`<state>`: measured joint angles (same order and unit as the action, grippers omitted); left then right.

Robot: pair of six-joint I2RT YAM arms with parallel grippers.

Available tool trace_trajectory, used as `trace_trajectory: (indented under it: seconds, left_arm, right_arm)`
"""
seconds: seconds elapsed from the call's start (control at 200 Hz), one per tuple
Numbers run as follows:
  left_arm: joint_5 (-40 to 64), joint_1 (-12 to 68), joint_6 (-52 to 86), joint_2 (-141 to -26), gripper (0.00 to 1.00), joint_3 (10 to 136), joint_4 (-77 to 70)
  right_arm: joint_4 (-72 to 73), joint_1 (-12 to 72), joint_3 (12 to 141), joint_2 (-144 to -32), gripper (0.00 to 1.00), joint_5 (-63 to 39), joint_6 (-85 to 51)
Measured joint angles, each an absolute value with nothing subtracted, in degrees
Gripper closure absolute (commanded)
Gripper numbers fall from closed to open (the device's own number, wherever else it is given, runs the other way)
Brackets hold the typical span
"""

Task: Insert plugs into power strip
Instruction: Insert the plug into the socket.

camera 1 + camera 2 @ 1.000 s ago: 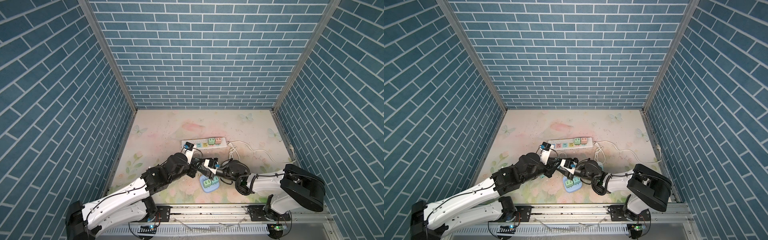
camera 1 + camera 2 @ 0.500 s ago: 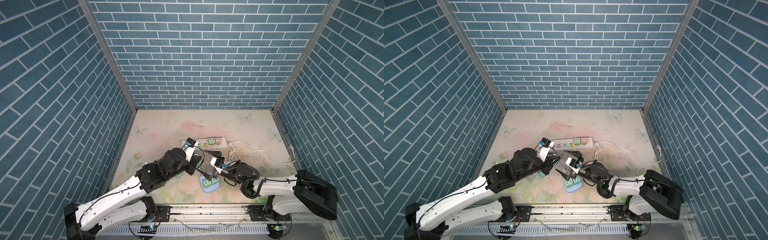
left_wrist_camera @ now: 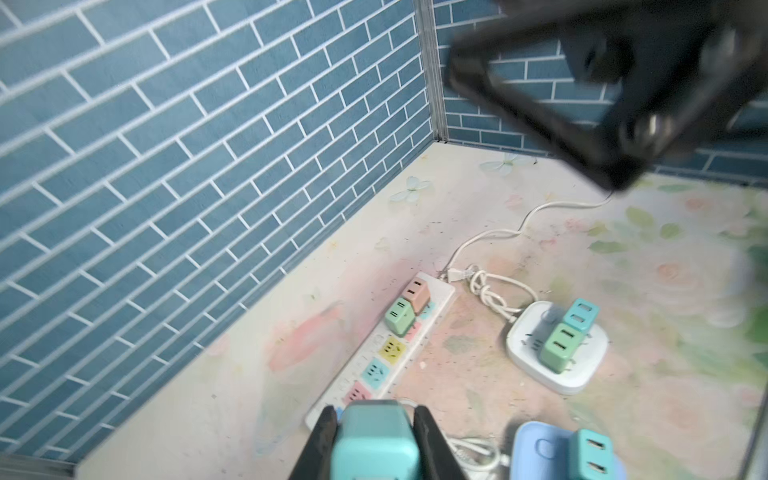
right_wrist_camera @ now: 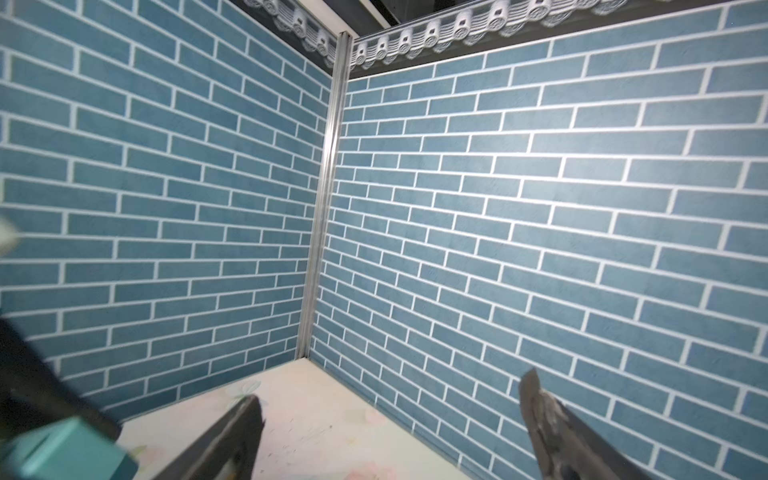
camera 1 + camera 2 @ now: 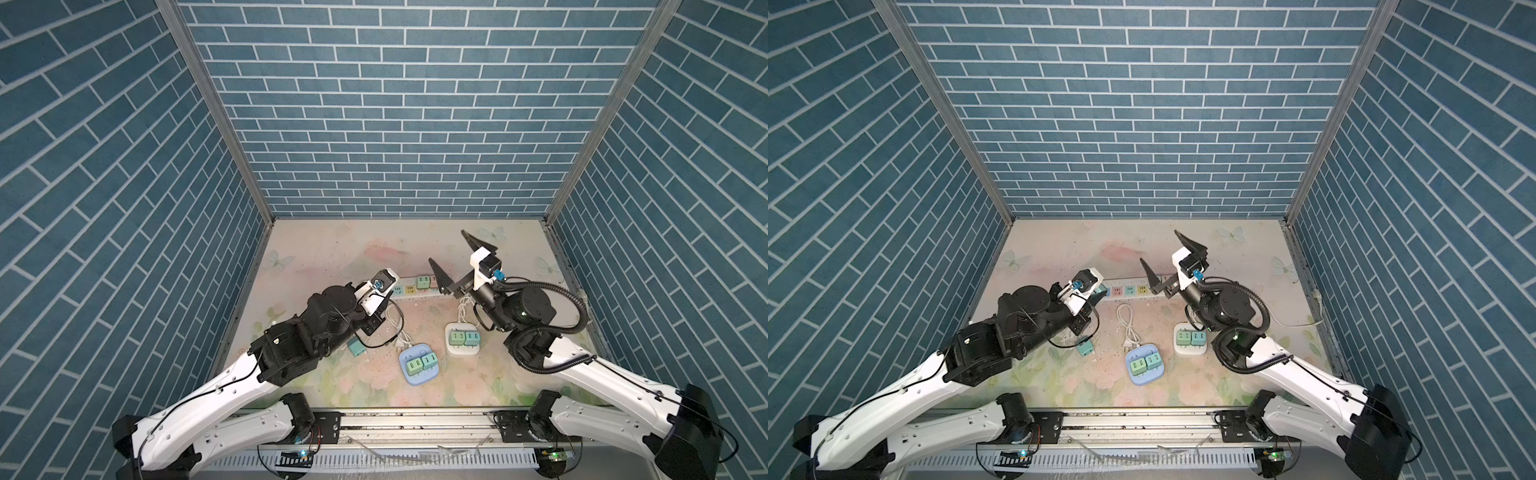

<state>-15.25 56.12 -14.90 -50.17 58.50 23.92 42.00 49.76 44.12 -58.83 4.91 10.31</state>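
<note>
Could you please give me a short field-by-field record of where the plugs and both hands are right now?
long power strip: green plug and pinkish-tan plug seated side by side at one end
left hand: shut on teal plug, by the strip's other end
right hand: open, empty, raised
white square strip: two seated plugs
blue square strip: two more plugs
loose teal plug: lying on the table

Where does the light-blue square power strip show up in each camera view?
Top view: light-blue square power strip near the table front edge, centre.
Top view: same spot.
Left wrist: partly cut off at the picture's edge.
Right wrist: not in it.
Shared landmark: white square power strip close beside it.
</note>
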Motion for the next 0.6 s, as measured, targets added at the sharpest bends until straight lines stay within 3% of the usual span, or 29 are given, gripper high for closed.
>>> trace_trajectory:
  seconds: [0.18,0.44,0.6]
  left_arm:
    - [-13.1,53.9,-27.2,-55.1,1.00,58.8,23.7]
    - [2.7,37.6,-33.7,-66.3,1.00,66.9,24.3]
    - [8.4,35.0,-37.1,-75.3,1.00,73.5,24.1]
  right_arm:
    - [36.3,46.4,47.8,-59.0,0.01,8.0,8.6]
    - [23.9,38.9,47.2,-60.0,0.01,7.5,3.4]
    - [20.8,35.5,47.3,-59.5,0.01,7.2,1.5]
